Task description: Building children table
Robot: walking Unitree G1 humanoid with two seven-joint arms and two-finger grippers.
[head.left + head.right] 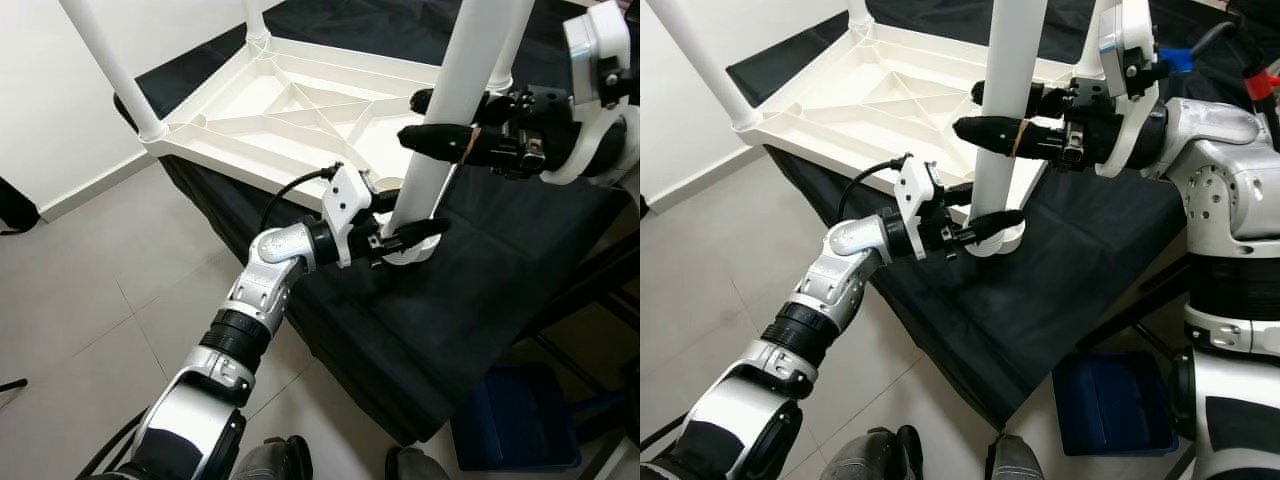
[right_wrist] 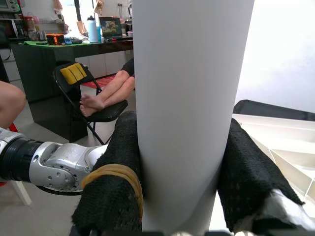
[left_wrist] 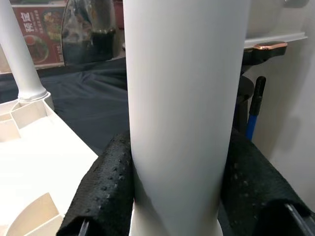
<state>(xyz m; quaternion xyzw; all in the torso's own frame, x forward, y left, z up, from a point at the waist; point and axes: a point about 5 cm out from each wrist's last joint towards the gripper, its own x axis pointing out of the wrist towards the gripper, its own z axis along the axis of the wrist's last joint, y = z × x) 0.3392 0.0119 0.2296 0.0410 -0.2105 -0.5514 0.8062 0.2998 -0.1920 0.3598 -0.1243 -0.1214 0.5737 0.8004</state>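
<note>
At near corner of upturned white tabletop (image 1: 290,105) on black-draped counter (image 1: 470,290), white leg (image 1: 455,120) stands upright. Left gripper (image 1: 405,235) jaws clamp its base; right gripper (image 1: 440,120) jaws clamp it higher up, both w/ leg betw. fingers.

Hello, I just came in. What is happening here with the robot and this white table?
The robot is assembling a small white table. The tabletop lies upside down on a black-covered surface, with other legs already standing at its far corners. Both grippers hold one white leg at the near corner: the left gripper clamps it low, near its base, and the right gripper clamps it higher up. The leg stands nearly upright; whether it is fully seated cannot be told.
</note>
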